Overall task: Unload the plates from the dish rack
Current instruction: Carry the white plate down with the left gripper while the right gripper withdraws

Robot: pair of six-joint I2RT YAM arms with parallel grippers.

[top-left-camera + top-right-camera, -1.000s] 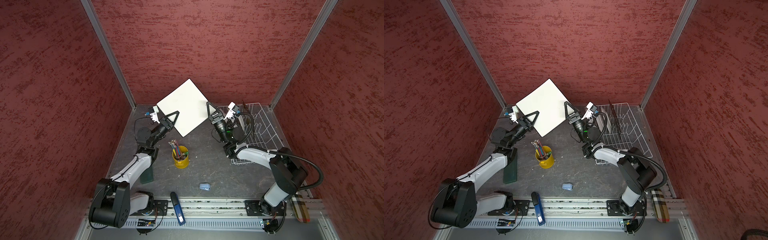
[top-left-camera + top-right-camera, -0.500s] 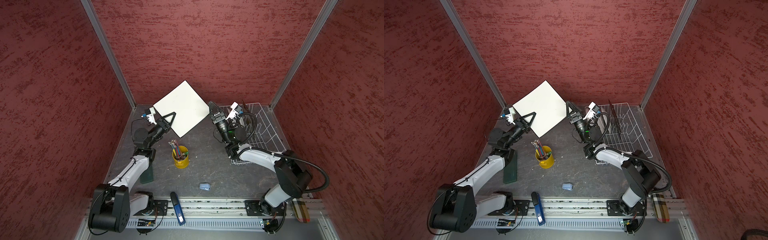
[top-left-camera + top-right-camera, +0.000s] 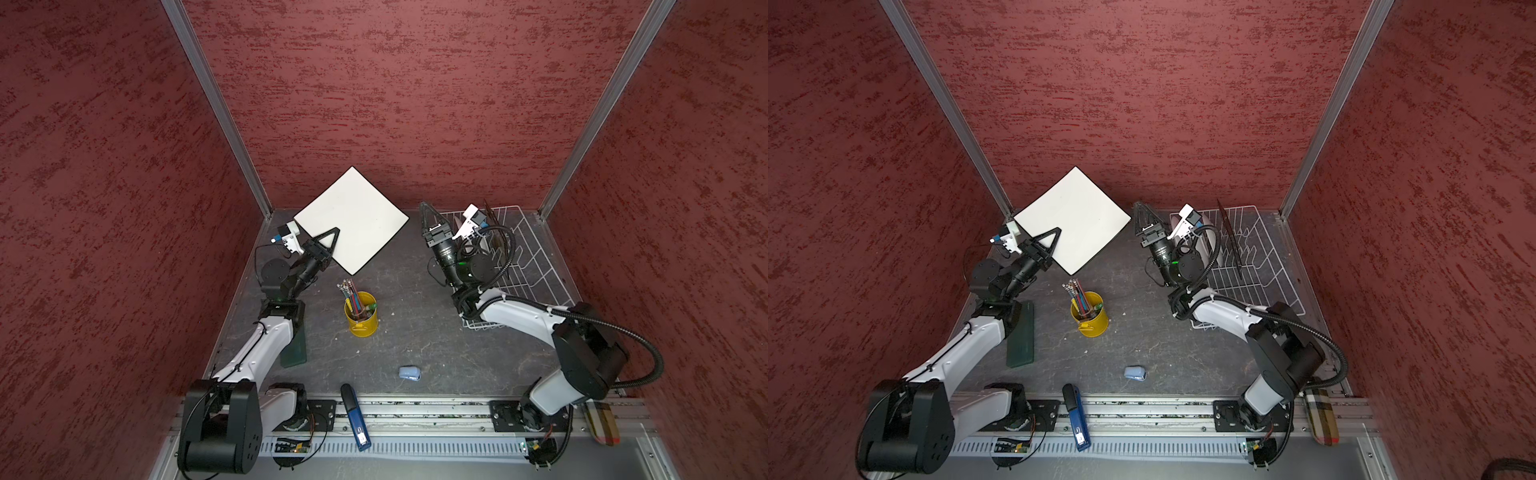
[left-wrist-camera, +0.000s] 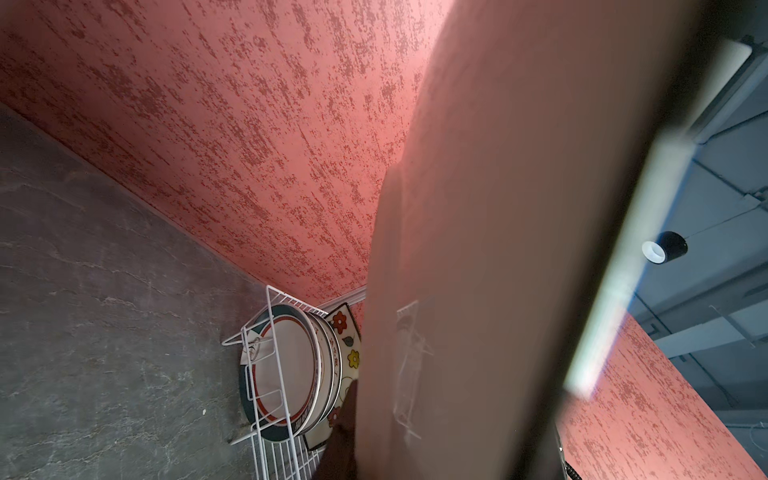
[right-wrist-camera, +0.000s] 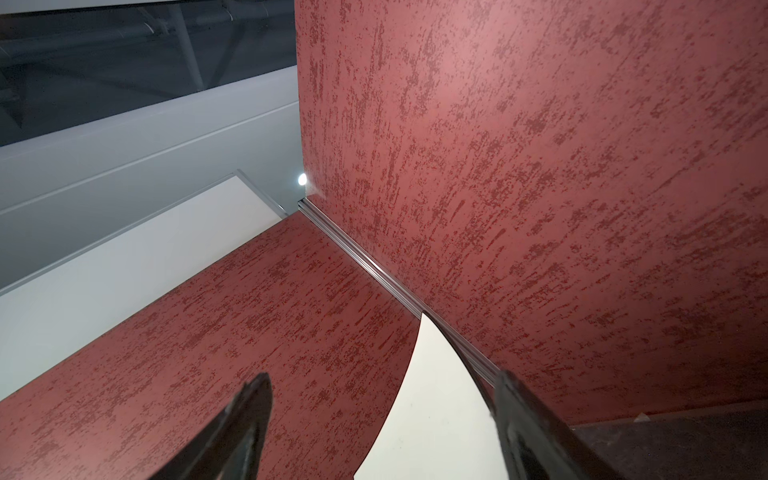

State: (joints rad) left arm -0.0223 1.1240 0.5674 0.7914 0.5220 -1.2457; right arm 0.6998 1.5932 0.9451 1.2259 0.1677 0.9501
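centrally, a pencil cup [image 3: 360,314] stands near the held plate [image 3: 353,220].

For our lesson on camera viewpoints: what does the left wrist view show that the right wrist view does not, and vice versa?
Only the left wrist view: the dish rack with round plates and a flowered square plate standing in it. Only the right wrist view: the open right gripper. Both: the raised square plate and the red wall.
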